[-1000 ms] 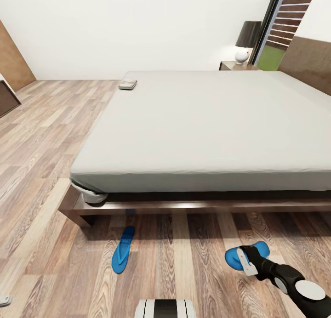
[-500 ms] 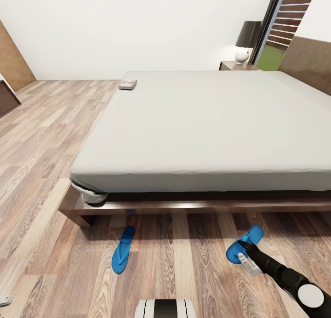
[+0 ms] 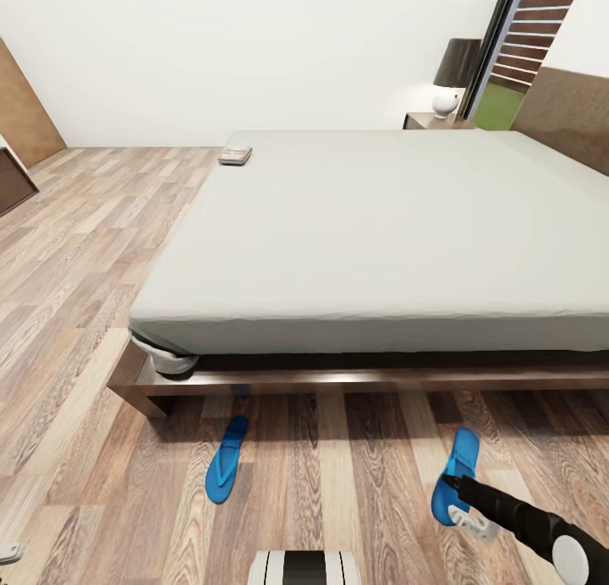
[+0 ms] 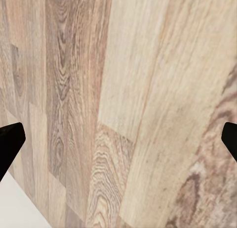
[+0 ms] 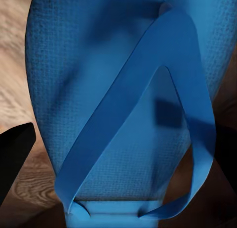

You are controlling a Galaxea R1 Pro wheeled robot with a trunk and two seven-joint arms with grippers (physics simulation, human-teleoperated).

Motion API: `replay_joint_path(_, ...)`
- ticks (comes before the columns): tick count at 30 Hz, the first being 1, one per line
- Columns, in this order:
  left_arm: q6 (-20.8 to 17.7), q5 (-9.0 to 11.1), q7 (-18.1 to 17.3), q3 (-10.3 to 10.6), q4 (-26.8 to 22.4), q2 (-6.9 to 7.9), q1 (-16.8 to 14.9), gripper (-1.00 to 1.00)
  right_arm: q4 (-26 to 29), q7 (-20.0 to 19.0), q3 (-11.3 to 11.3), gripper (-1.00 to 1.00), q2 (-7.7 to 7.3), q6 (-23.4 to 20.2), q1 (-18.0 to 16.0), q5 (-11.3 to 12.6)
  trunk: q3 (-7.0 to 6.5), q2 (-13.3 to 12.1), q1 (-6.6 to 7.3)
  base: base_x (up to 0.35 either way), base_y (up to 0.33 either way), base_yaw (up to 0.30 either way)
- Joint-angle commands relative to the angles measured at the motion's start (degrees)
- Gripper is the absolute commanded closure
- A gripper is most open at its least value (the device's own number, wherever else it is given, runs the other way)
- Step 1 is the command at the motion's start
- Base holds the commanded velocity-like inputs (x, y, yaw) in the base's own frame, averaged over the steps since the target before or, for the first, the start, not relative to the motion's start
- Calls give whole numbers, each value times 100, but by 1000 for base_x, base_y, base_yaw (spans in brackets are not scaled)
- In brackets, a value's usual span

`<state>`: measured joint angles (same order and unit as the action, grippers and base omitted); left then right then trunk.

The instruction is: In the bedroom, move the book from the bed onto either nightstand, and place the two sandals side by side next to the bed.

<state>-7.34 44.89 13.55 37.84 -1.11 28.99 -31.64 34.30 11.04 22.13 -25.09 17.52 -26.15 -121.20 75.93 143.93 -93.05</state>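
Head view: my right end effector (image 3: pixel 454 499) clamped on right sandal (image 3: pixel 454 475); left sandal (image 3: pixel 226 460) near bed (image 3: pixel 355 230); left end effector (image 4: pixel 118 139) fingers apart.

White wall (image 3: pixel 254 52), wood-plank floor (image 3: pixel 76 255), lamp (image 3: pixel 455 73) by window (image 3: pixel 529 44)

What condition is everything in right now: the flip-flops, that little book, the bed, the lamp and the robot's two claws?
Blue sandal in the right gripper: held at one end, pointing toward the bed.
Other blue sandal: flat on the wood floor, untouched.
Small book: lying on the grey mattress corner.
Right gripper: closed on its sandal.
Left gripper: open, empty.
Dark-shaded lamp: upright on the nightstand.
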Motion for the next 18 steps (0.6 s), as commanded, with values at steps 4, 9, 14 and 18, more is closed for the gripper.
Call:
replay_joint_path(4, -31, 37, 27, 48, -13, 2, 0, -100, 4, 5, 38, 100, -4, 91, -5, -157, 4, 2, 1, 0, 0, 0)
replay_joint_path(9, -37, 37, 30, 48, -13, 2, 0, -100, 40, -34, 534, 100, 3, 286, -18, -486, 4, 2, 1, 0, 0, 0)
replay_joint_path(14, -38, 37, 57, 53, -6, 2, 0, -100, 93, -50, 735, 100, 73, 371, -21, -961, 4, 2, 1, 0, 0, 0)
replay_joint_path(18, -39, 37, 72, 56, -4, 2, 11, -100, 297, -167, 811, 100, 130, 392, -21, -1071, 4, 2, 1, 0, 0, 0)
